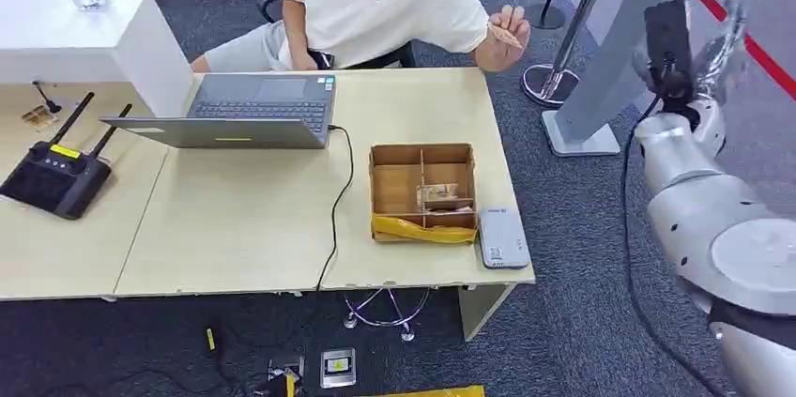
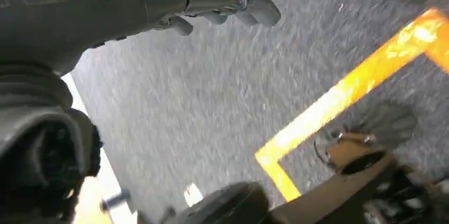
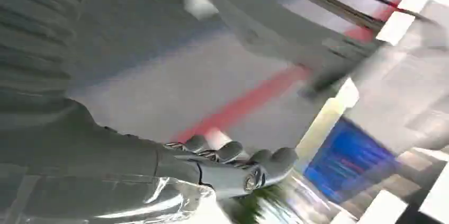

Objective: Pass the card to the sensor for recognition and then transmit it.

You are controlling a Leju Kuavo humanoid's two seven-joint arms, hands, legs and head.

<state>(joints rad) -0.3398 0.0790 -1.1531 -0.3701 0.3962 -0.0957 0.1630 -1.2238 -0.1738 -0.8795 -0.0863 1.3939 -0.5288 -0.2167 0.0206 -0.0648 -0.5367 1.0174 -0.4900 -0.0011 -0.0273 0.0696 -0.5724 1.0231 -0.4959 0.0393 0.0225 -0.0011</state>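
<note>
Lower centre, the grey sensor [image 1: 503, 237] lies beside the cardboard box [image 1: 421, 192]; right edge, the raised right hand [image 1: 718, 45] seems empty, blurred; upper centre, a person's hand [image 1: 505, 31] pinches the card [image 1: 507, 37].

From high on the robot's body, we look forward and down across the table [image 1: 235, 228], with the right arm [image 1: 713, 219] rising along the right edge and the carpet [image 1: 582, 256] beyond. From the left wrist, we look close along the left hand [image 2: 222, 1] straight at the grey carpet [image 2: 201, 102] and a yellow floor line [image 2: 349, 91]; this view is turned and blurred. From the right wrist, we look close past the right hand [image 3: 233, 166] toward a red floor stripe [image 3: 249, 102], also turned and blurred. We find the red stripe [image 1: 742, 36] and the right hand [image 1: 718, 50] shared by the head and right wrist views.
</note>
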